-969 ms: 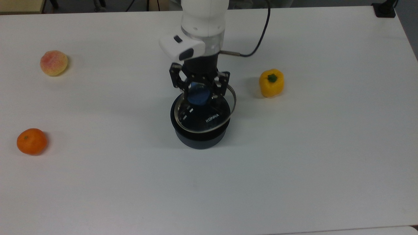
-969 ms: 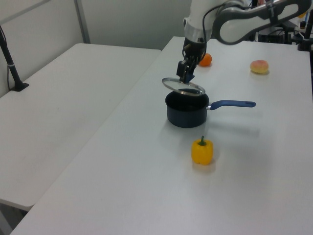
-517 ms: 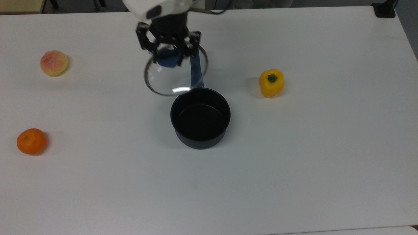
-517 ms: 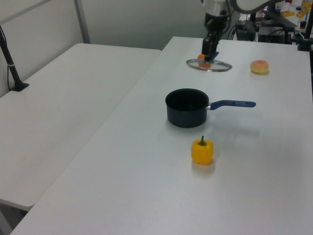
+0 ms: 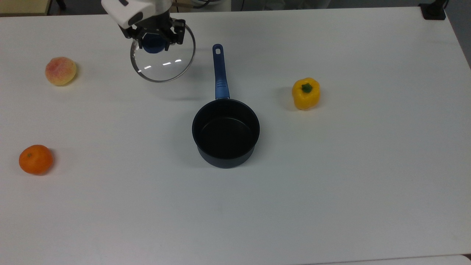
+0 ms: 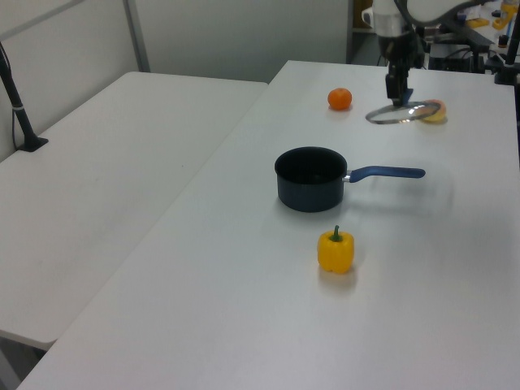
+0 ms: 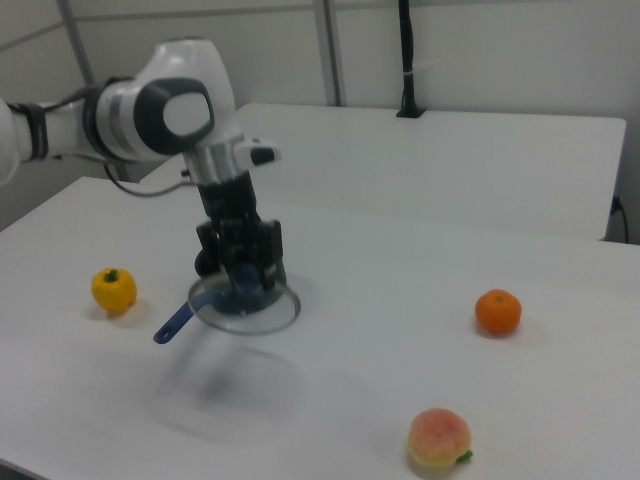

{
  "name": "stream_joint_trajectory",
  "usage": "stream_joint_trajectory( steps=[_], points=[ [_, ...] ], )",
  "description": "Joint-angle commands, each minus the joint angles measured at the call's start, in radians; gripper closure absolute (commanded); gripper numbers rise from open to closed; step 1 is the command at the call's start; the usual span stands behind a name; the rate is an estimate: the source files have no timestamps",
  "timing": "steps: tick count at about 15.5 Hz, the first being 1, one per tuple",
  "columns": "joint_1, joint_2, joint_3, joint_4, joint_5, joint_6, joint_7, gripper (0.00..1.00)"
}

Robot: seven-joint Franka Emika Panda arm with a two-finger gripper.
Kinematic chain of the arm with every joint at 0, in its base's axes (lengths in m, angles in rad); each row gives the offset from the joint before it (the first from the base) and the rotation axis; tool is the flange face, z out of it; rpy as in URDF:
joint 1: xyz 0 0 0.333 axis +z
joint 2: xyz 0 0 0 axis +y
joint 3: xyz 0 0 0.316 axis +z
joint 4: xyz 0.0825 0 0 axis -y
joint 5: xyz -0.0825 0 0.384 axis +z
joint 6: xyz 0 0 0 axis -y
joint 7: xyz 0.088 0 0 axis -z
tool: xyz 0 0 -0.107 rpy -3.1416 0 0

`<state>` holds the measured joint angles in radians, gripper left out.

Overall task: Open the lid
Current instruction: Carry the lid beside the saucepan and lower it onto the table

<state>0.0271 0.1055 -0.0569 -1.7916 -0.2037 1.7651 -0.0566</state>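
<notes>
On the white surface [image 5: 331,184] stands a dark saucepan [image 5: 226,132], uncovered, with its blue handle pointing toward the top view's upper edge. Above the surface, near the top view's upper left, the white robot arm [image 7: 170,115] hangs with its black gripper [image 5: 154,38] clenched on the blue knob of the lid [image 5: 162,60]. The lid is a round glass disc with a metal rim; it is held in the air, roughly level, well apart from the saucepan. In the right view its shadow falls on the surface below it, so it does not touch the surface. In the left view the lid [image 6: 396,114] partly covers the peach.

A yellow pepper [image 5: 305,93] stands at the top view's right of the saucepan. An orange [image 5: 35,159] lies near the top view's left edge, and a peach [image 5: 60,71] lies farther up on the same side, at the top view's left of the lid.
</notes>
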Motion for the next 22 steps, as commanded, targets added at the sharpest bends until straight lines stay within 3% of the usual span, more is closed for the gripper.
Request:
stream_joint_trajectory(
  steps=[1, 5, 9, 17, 18, 20, 22],
  points=[
    [0.010, -0.058, -0.024, -0.162, -0.060, 0.023, -0.046, 0.89],
    [0.011, -0.056, -0.024, -0.276, -0.068, 0.143, -0.029, 0.89],
    [0.024, -0.053, -0.024, -0.367, -0.100, 0.270, 0.075, 0.88],
    [0.056, -0.032, -0.012, -0.423, -0.103, 0.431, 0.242, 0.85],
    [0.056, -0.024, -0.011, -0.422, -0.103, 0.433, 0.244, 0.77],
    [0.056, -0.024, -0.011, -0.420, -0.103, 0.425, 0.244, 0.48],
    [0.056, -0.024, -0.005, -0.419, -0.103, 0.422, 0.244, 0.39]
  ],
)
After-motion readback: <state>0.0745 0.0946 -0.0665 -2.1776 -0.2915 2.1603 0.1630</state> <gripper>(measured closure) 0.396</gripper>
